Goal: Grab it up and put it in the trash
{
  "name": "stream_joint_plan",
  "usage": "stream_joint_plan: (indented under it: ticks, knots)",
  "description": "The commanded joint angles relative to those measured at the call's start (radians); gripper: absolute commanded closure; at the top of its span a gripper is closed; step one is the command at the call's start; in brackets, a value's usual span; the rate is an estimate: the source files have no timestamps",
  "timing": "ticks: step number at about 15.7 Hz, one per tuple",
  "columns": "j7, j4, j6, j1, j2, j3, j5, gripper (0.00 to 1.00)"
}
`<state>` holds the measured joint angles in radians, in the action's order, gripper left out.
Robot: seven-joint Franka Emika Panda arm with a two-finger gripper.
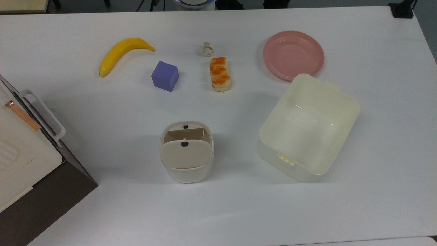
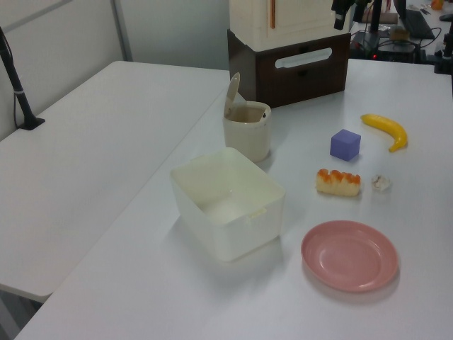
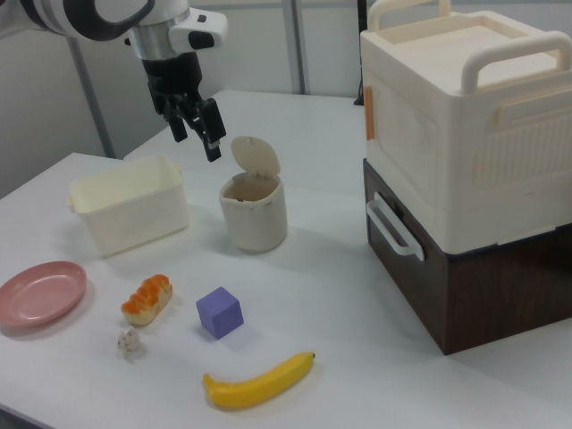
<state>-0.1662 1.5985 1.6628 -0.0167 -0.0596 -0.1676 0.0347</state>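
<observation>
Paper wad on bench, tool aloft and empty.
Landmark is the bread stick (image 1: 220, 73). Top view, left to right: banana (image 1: 122, 53) and purple cube (image 1: 165, 76) off its left; paper wad (image 1: 207, 49) just beyond its far end, apart; trash bin (image 1: 186, 151) nearer, lid tipped open. Right view: tool (image 3: 198, 124) fingers wide open, holding nothing.
</observation>
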Motion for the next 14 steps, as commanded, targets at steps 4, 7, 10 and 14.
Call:
stream_joint_plan:
  ticks: [4, 7, 10, 14]
  knots:
    - [-0.015, 0.001, -0.005, -0.015, -0.011, -0.007, 0.027, 0.00]
    - [-0.021, 0.001, -0.003, -0.014, -0.013, -0.007, 0.030, 0.00]
    - [-0.019, 0.001, -0.003, -0.014, -0.011, -0.007, 0.024, 0.00]
    - [-0.016, 0.000, -0.002, -0.008, -0.009, -0.010, 0.025, 0.00]
